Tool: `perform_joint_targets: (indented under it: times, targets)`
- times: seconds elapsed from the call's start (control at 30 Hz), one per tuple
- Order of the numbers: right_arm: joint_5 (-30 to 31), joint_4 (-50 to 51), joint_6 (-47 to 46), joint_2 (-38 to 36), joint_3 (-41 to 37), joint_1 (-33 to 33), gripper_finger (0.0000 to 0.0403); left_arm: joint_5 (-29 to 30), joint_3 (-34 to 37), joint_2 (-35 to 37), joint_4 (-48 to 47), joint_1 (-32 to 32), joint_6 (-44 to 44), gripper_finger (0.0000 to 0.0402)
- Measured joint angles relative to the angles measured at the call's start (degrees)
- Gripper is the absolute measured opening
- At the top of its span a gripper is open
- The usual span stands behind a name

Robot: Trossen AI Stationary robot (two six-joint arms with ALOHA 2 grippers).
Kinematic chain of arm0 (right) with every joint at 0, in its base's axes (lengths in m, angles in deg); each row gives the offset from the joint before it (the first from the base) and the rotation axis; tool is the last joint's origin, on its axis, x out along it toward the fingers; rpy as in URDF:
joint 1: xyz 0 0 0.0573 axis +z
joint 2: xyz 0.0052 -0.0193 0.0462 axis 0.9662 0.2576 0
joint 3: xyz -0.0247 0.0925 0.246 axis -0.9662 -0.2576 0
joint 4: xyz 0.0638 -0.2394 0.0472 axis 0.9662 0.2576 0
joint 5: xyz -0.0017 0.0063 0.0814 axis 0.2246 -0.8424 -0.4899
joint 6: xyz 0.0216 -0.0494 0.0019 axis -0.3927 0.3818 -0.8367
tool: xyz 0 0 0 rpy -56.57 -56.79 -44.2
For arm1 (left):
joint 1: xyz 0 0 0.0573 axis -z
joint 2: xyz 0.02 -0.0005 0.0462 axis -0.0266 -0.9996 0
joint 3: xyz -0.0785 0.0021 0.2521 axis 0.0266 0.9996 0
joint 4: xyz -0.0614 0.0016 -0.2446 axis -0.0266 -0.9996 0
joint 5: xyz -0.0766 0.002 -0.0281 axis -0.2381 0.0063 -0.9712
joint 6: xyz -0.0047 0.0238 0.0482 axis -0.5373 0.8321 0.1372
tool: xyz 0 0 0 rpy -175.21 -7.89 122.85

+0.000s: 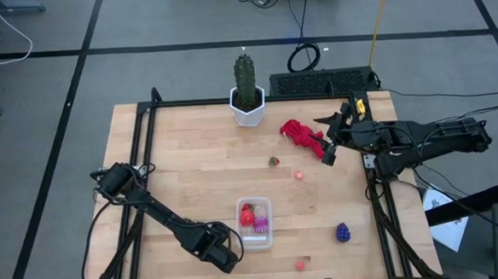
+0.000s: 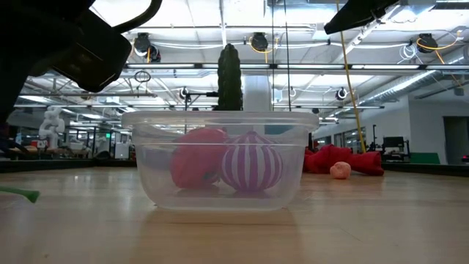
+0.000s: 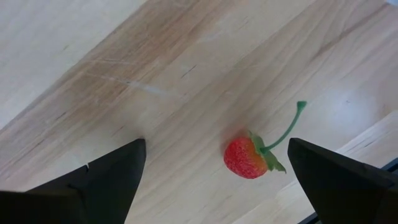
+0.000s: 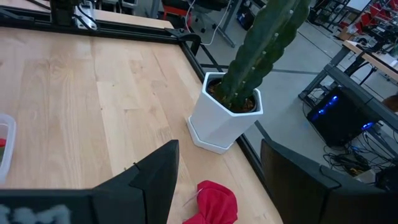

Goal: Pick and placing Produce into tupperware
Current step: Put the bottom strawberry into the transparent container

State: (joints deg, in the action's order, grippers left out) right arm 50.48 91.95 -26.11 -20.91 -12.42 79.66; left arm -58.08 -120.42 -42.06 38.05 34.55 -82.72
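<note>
**A:** Three pieces of produce already sit inside the tupperware [image 1: 255,225] in the high view: a red strawberry [image 1: 247,215], a larger red piece and a magenta striped ball [image 1: 260,223]. What's near the left gripper [image 1: 235,258]?

**B:** It hangs just beside the container's near corner. Beyond its fingertips a small pink piece [image 1: 300,263] lies loose on the table [image 1: 190,151], and the purple grape bunch [image 1: 343,232] sits farther off the same way. The right gripper [image 1: 327,154] hovers with the red cloth [image 1: 302,133] just beside its fingers; a small strawberry [image 1: 274,161] and another pink piece [image 1: 299,174] lie ahead of them.

**A:** And the low view?

**B:** The tupperware [image 2: 220,158] fills the middle, holding the larger red piece and striped ball [image 2: 251,166] side by side. The cactus [image 2: 229,77] rises behind it, and the cloth [image 2: 344,159] with a pink piece [image 2: 339,170] lies farther back.

**A:** Left wrist view?

**B:** Its two fingers [image 3: 99,180] stand wide apart, holding nothing. A strawberry with a green stem [image 3: 247,157] rests on the wood between them, nearer one finger, touching neither.

**A:** Right wrist view?

**B:** Fingers [image 4: 146,183] spread and empty. The red cloth [image 4: 212,202] lies between them at the tips, and the cactus in its white pot [image 4: 225,119] stands just beyond.
</note>
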Motion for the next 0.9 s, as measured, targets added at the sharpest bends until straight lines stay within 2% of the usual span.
perform_joint_targets:
  times: [0.77,0.9]
  targets:
    - [0.00,-0.01,0.24,0.00,0.00,-0.01,0.0219,0.01,-0.02,0.02,0.00,-0.09,-0.97,0.0399]
    - [0.00,-0.11,0.24,0.00,0.00,-0.01,0.0219,-0.62,-2.71,-0.30,-3.91,-0.15,-1.46,0.0399]
